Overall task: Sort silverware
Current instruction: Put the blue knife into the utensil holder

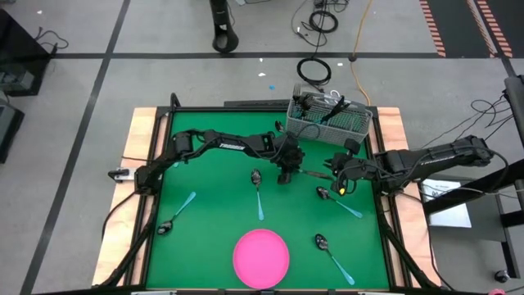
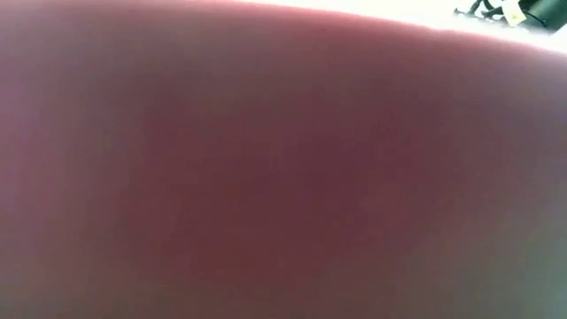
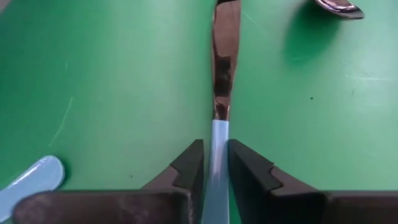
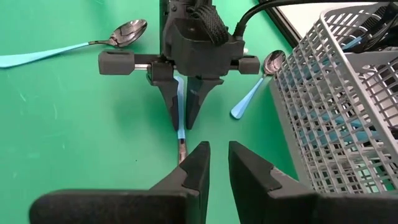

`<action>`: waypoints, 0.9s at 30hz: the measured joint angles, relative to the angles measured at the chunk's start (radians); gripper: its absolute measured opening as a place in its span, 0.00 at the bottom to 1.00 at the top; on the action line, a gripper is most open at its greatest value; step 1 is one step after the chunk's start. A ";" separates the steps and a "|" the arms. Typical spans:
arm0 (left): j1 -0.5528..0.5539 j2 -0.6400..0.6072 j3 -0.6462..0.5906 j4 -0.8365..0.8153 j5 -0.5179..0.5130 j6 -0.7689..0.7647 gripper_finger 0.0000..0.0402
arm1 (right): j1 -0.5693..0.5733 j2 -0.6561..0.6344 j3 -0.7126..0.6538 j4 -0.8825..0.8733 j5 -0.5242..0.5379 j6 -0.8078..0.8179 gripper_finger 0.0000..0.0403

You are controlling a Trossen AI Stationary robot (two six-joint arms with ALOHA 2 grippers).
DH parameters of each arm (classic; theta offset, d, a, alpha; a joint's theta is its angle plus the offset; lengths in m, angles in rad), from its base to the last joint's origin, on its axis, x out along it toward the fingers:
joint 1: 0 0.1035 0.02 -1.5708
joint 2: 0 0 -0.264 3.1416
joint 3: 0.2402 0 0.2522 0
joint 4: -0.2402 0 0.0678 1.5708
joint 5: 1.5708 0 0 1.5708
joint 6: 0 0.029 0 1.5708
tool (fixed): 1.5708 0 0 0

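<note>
- Table (image 1: 205, 246) with green mat carries the wire-mesh basket (image 1: 327, 123) and pink plate (image 1: 261, 257).
- Left gripper (image 4: 184, 118) is closing around a knife's light-blue handle, mid-mat.
- Right gripper (image 4: 214, 165) faces it, fingers slightly parted, empty.
- Spoons (image 1: 259, 190) lie scattered around.

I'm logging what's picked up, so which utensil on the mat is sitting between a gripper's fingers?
The knife beside the basket: the left gripper straddles its blue handle; the spoons lie free.

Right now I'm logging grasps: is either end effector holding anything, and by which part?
Not yet: the left end effector is closing around a utensil's light-blue handle, near the metal part. The right end effector faces it with nothing between its fingers.
</note>
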 joint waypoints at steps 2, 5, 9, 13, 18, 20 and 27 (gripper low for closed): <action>0.000 0.001 0.000 -0.001 -0.002 0.000 0.13 | 0.000 0.000 0.000 0.000 0.000 0.000 0.12; 0.000 0.001 0.000 -0.004 -0.002 -0.001 0.07 | 0.000 0.000 0.000 0.000 0.000 0.000 0.12; -0.001 0.001 -0.001 -0.007 0.000 -0.005 0.03 | 0.000 0.000 0.000 0.000 0.000 0.000 0.12; -0.001 -0.005 -0.002 -0.002 0.001 -0.007 0.03 | 0.000 0.000 0.000 0.000 0.000 0.000 0.12; -0.001 -0.014 -0.005 0.016 0.022 -0.008 0.01 | 0.000 0.000 0.000 -0.001 0.000 0.000 0.12; -0.002 -0.014 -0.005 0.027 0.028 -0.010 0.01 | 0.000 0.000 0.000 -0.002 0.000 0.000 0.12; -0.016 -0.012 -0.008 0.085 0.038 -0.044 0.01 | 0.000 0.000 0.000 -0.001 0.000 -0.001 0.12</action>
